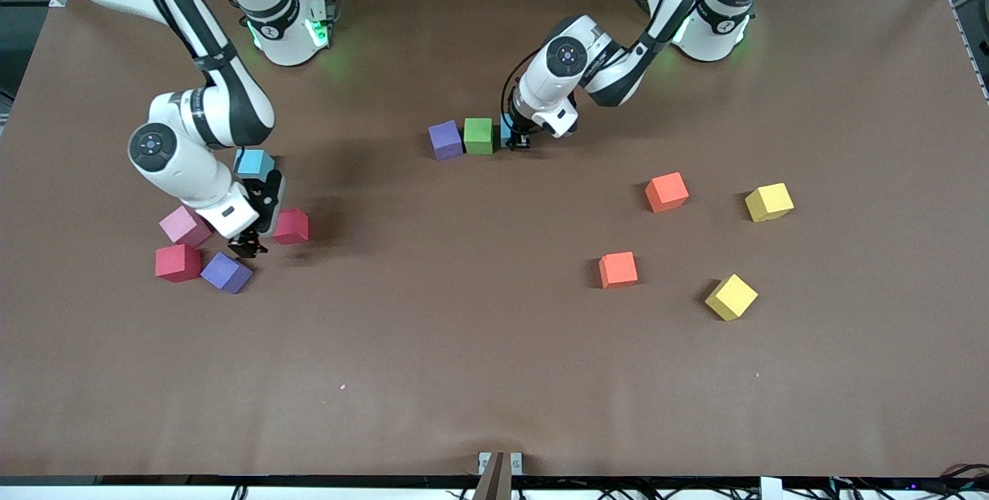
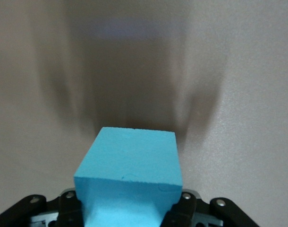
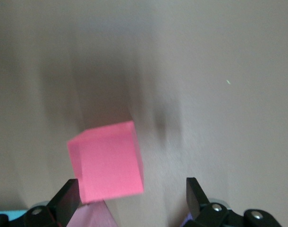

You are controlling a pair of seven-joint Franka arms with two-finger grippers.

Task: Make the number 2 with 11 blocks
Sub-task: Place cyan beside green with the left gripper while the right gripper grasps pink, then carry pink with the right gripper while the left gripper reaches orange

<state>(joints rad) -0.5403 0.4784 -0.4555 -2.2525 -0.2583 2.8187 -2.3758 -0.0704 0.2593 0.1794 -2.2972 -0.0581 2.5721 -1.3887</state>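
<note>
Grasping a light blue matte foam cube (image 2: 130, 175), the left hand (image 1: 518, 141) sets it on the brown surface (image 1: 463, 345) beside a green foam cube (image 1: 478, 135) and a purple foam cube (image 1: 445, 139). Toward the right arm's end, the right hand (image 1: 248, 246) hangs released, fingers (image 3: 68, 201) spread, over a red foam cube (image 3: 108, 163).

White arms, black joints, green lights

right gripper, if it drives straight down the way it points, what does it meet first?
Probably the red block: the open right gripper has the red block under one finger, not squarely between them. Depth is unclear.
</note>
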